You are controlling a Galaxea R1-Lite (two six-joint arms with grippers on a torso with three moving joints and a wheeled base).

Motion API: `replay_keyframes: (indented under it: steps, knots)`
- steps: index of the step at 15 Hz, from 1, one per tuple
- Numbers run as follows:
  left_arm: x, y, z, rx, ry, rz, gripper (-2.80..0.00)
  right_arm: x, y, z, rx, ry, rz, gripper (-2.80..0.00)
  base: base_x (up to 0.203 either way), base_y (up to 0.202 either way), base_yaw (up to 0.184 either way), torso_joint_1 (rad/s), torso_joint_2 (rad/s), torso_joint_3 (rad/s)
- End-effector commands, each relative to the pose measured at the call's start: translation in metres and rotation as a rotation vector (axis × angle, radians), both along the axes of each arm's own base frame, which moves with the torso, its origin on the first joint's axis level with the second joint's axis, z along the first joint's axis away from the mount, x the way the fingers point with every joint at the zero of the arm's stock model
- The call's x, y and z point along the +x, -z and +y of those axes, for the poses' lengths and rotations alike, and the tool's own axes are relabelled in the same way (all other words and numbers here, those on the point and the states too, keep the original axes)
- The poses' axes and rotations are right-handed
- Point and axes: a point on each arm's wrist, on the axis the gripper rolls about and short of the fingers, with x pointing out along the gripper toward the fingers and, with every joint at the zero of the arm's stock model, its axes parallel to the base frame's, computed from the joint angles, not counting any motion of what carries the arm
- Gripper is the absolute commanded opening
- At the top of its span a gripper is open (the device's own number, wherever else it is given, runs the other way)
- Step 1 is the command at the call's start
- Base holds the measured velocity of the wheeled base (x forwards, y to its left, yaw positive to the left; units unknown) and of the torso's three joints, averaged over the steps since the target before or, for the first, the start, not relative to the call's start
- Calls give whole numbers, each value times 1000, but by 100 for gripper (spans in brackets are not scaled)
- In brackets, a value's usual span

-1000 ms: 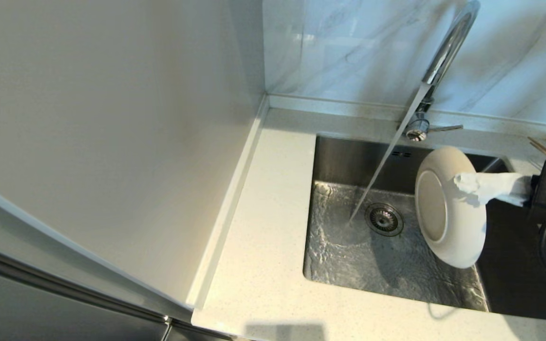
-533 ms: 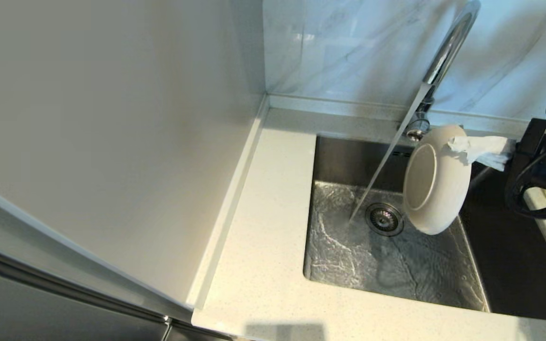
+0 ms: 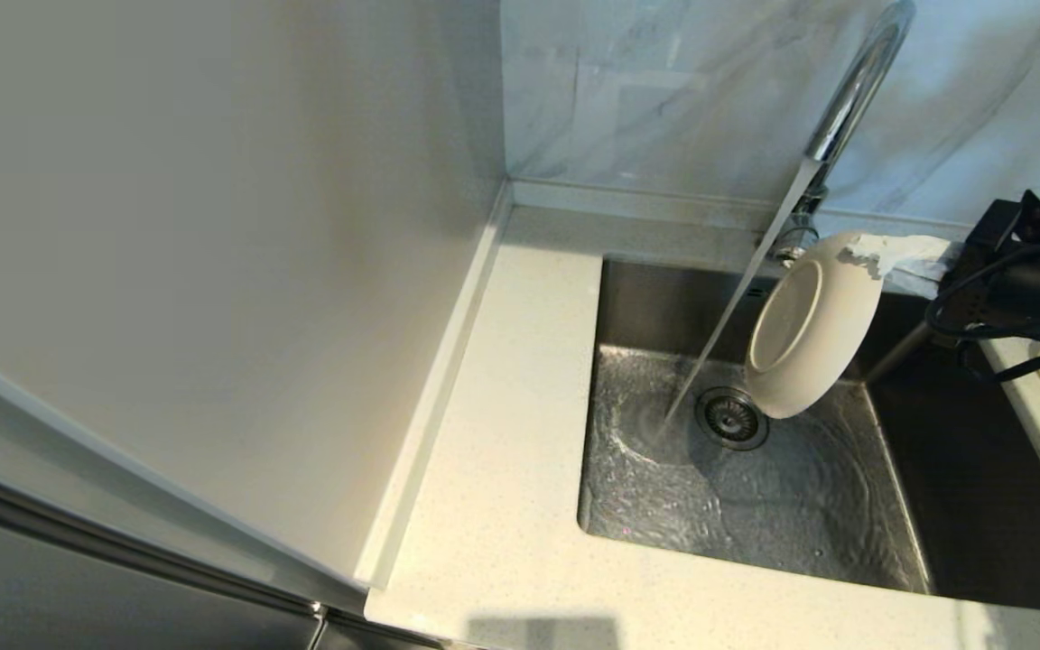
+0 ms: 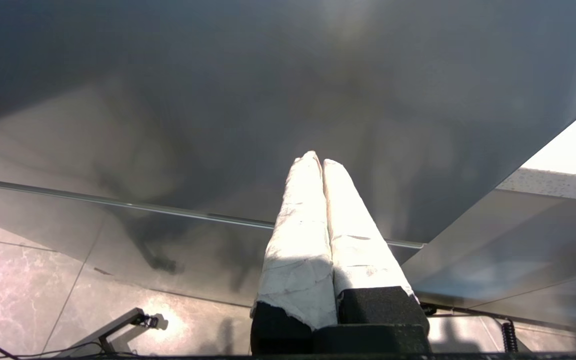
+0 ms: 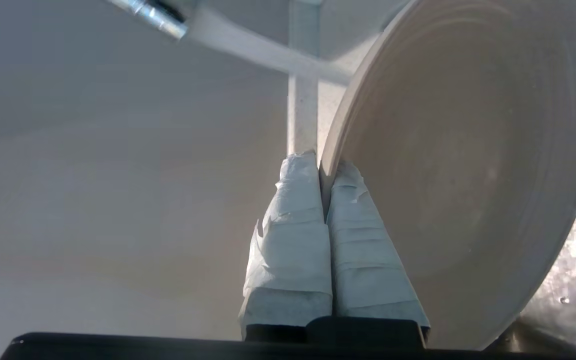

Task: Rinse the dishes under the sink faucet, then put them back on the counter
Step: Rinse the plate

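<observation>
Here one plate (image 3: 813, 329) hangs pinched in the right end effector (image 3: 863, 257).

Cream plate (image 3: 809, 334), speckled off-white counter (image 3: 502, 506)

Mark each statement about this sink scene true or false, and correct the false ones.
1. The right gripper is shut on the plate rim. True.
2. The plate lies flat on the basin floor. False: it is held tilted on edge above the drain strainer.
3. Water runs from the faucet. True.
4. The stream strikes the plate's face. False: it lands in the sink beside the plate.
5. The left gripper holds a bowl. False: shut and empty.
</observation>
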Motion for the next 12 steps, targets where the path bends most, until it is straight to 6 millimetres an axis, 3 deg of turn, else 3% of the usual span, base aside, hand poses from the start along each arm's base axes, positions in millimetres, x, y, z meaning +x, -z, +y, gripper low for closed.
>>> replay_keyframes:
  steps: [1, 7, 12]
  knots:
    - [0, 0, 0, -1, 0, -1, -280, 7, 5, -1, 6, -2, 16, -280, 0, 0, 0, 0, 0, 0]
    - [0, 0, 0, -1, 0, 0, -280, 16, 2, 21, 21, -77, -6, -280, 0, 0, 0, 0, 0, 0]
    - [0, 0, 0, -1, 0, -1, -280, 29, 11, 23, 22, -85, 7, -280, 0, 0, 0, 0, 0, 0]
